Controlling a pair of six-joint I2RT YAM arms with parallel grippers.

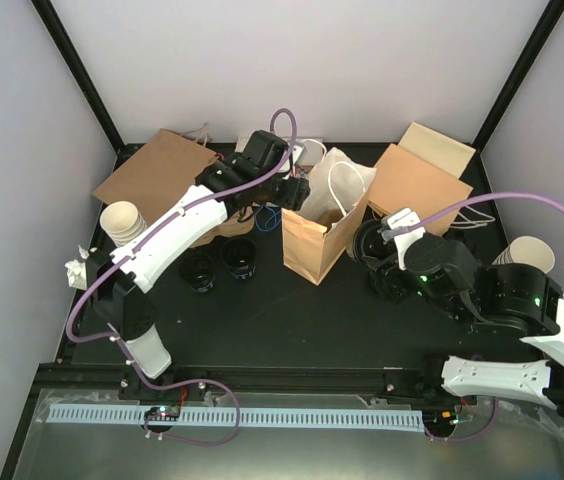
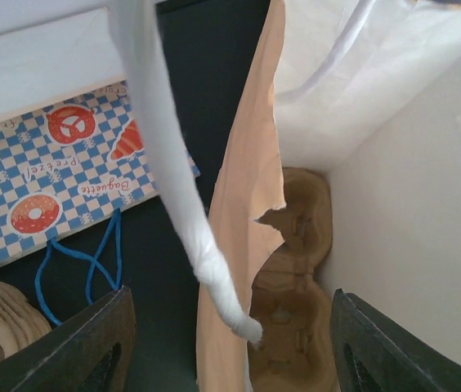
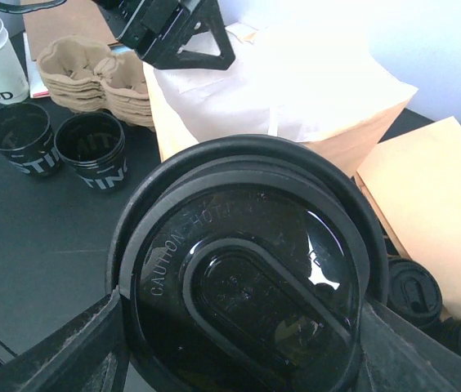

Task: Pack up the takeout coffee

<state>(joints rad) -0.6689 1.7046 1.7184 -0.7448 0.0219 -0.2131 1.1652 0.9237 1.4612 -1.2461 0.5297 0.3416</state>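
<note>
**A:** Where is the coffee?

**B:** One coffee cup fills the right wrist view, black lid up. The right gripper is clamped on it, a finger against each side. In the top view it sits just right of the paper bag at centre frame, outside the mouth.

**A:** Anything packed yet?

**B:** Not that I can see. A pulp carrier lies at the bottom of the bag, and the sockets in view look empty.

**A:** And the other arm?

**B:** The left gripper is spread wide astride the bag's left wall. The paper runs between the fingers without being pinched.

**A:** What remains?

**B:** Nearly everything, I'd say. Two black cups wait left of centre on the table; they are not lidded. More lidded cups show at the right wrist view's lower right.
</note>
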